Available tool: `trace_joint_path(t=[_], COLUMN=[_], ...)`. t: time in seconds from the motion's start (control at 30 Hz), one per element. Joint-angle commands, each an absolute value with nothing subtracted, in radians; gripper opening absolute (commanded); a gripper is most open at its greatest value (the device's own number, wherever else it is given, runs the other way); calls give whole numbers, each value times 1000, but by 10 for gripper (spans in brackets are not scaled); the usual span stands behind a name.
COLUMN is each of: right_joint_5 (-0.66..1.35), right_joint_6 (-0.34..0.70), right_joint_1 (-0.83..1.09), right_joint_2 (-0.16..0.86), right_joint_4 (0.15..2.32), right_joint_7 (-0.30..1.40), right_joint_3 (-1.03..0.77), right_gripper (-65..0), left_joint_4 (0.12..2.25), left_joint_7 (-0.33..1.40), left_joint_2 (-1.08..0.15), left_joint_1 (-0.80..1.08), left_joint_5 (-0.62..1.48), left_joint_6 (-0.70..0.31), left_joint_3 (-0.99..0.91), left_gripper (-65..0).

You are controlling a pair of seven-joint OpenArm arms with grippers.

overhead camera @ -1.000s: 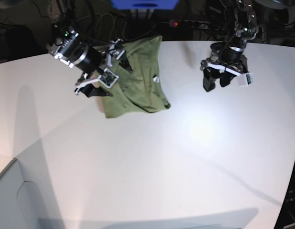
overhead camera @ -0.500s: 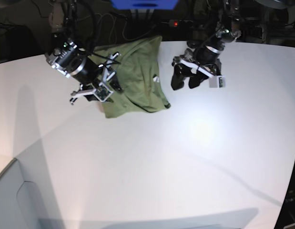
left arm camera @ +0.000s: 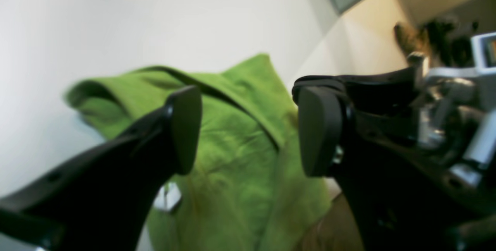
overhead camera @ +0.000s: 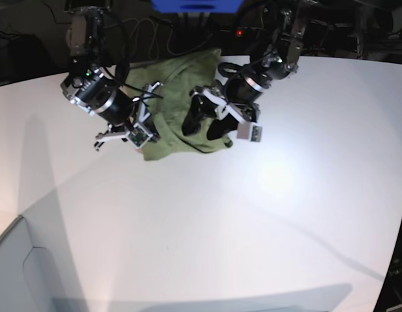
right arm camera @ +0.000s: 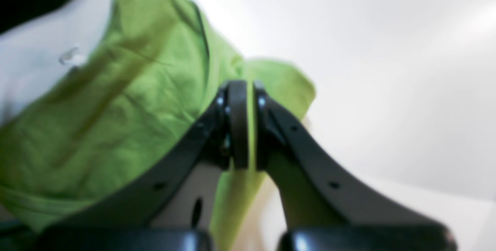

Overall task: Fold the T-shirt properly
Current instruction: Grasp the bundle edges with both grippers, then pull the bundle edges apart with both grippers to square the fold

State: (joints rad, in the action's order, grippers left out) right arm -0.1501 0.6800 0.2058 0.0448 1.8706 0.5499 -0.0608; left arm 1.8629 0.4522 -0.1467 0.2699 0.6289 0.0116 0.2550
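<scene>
Right tool (right arm camera: pixel 243 127) shut above T-shirt (right arm camera: pixel 116 119)

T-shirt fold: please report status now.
Right hand shut, empty, above the T-shirt. Left hand open, over the shirt. Shirt bunched at the table's far edge. Nothing in the way.

A robotics lab is showing here: a bare white table (overhead camera: pixel 265 214) is lying under the pincers, with cables (overhead camera: pixel 155 32) and a power strip (overhead camera: pixel 249 30) sitting behind them.
</scene>
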Motion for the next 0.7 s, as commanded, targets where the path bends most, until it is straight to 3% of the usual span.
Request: trace_joint_path(t=[0.0, 0.33, 0.67], right_joint_5=[-130, -130, -130], right_joint_6=[698, 698, 698], right_joint_1=[194, 150, 41], right_joint_2=[48, 45, 70], right_joint_4=[1888, 1870, 1601], right_joint_7=[521, 518, 433], right_joint_3=[-62, -62, -64], right_gripper=[-648, -648, -648], left_joint_4=[1840, 1679, 1666], left_joint_7=[438, 437, 437], left_joint_2=[-145, -147, -150], left_joint_1=[257, 236, 219], left_joint_5=[636, 636, 634], left_joint_6=[8, 8, 8], left_joint_3=[262, 262, 262], left_gripper=[-267, -267, -267])
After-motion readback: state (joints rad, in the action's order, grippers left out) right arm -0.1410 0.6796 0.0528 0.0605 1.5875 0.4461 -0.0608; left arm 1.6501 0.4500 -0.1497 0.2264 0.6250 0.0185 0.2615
